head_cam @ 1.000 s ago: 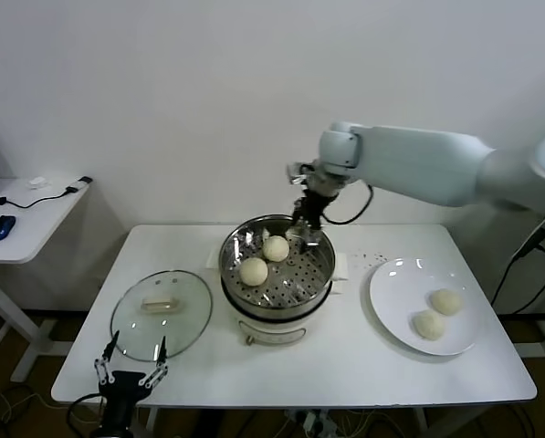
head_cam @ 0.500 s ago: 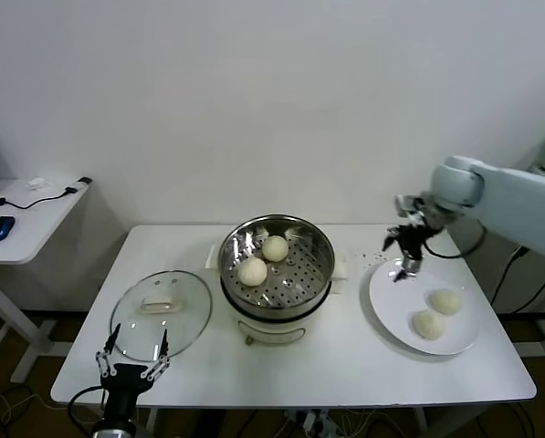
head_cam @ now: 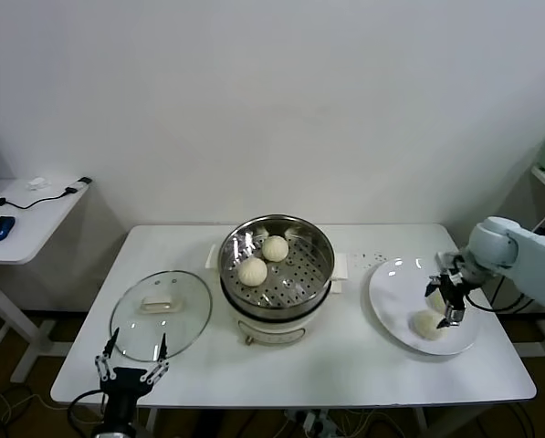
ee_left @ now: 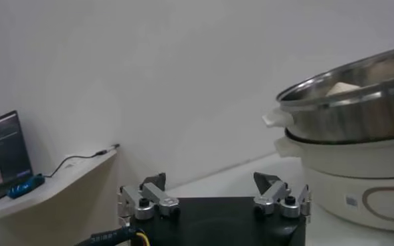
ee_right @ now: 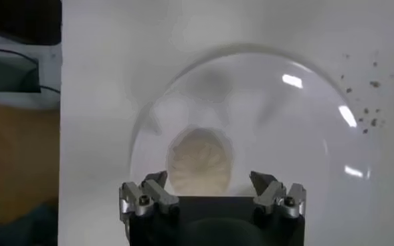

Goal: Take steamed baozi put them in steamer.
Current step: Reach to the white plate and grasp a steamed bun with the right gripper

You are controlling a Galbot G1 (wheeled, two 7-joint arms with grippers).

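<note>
The steamer (head_cam: 277, 301) stands mid-table on its cream base, with two steamed baozi (head_cam: 275, 247) (head_cam: 253, 271) on the perforated tray. On the white plate (head_cam: 395, 292) at the right lies another baozi (head_cam: 426, 325). My right gripper (head_cam: 446, 305) hangs over the plate and mostly hides a second baozi there. In the right wrist view the less hidden baozi (ee_right: 198, 160) lies just beyond the right gripper (ee_right: 209, 179), whose jaws are open and hold nothing. My left gripper (head_cam: 131, 365) is parked at the table's front left, open and empty (ee_left: 209, 178), with the steamer (ee_left: 357, 100) beyond it.
A round glass lid (head_cam: 161, 313) lies flat on the table left of the steamer. A side table (head_cam: 35, 205) with a blue mouse (head_cam: 0, 226) stands farther left. The plate sits close to the table's right edge.
My right arm swung from above the steamer's far rim, across to the right, and came down over the plate. The left arm stayed put. Both baozi in the steamer are unmoved.
</note>
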